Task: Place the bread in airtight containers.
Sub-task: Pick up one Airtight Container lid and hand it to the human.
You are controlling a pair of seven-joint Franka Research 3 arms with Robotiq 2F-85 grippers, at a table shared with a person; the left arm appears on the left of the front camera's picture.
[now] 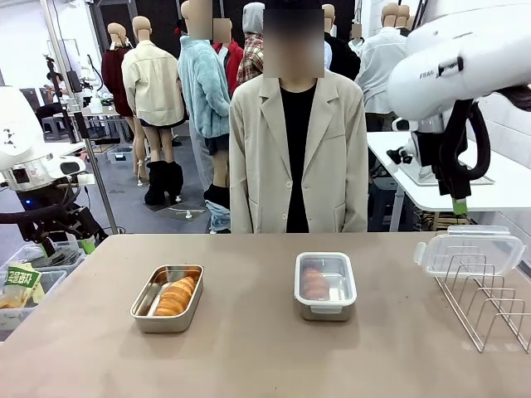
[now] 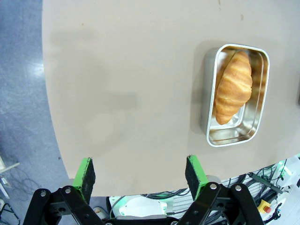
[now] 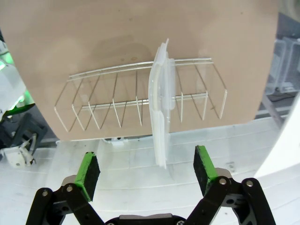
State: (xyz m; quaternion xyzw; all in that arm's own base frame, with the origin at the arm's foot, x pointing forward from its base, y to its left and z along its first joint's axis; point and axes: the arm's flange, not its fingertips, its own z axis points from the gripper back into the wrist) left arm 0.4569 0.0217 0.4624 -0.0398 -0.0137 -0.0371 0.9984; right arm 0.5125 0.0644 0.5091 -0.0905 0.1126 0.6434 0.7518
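Observation:
One croissant (image 1: pixel 176 296) lies in an open steel container (image 1: pixel 143 313) left of the table's middle. In the left wrist view this croissant (image 2: pixel 233 87) and its box (image 2: pixel 210 136) are at the upper right, and my left gripper (image 2: pixel 140 176) hangs open above the table's edge, apart from them. A second container (image 1: pixel 325 308), right of the middle, has a clear lid clipped on and a croissant (image 1: pixel 314 283) inside. Another clear lid (image 1: pixel 469 249) stands in the wire rack (image 1: pixel 489 307). My right gripper (image 3: pixel 147 171) is open above this lid (image 3: pixel 159 112), empty.
A person in a beige jacket (image 1: pixel 299 157) stands at the far side of the table. The wire rack (image 3: pixel 117 105) sits at the table's right edge. Plastic bins with a green packet (image 1: pixel 21 282) are off the left edge. A white table (image 1: pixel 431 178) stands behind on the right.

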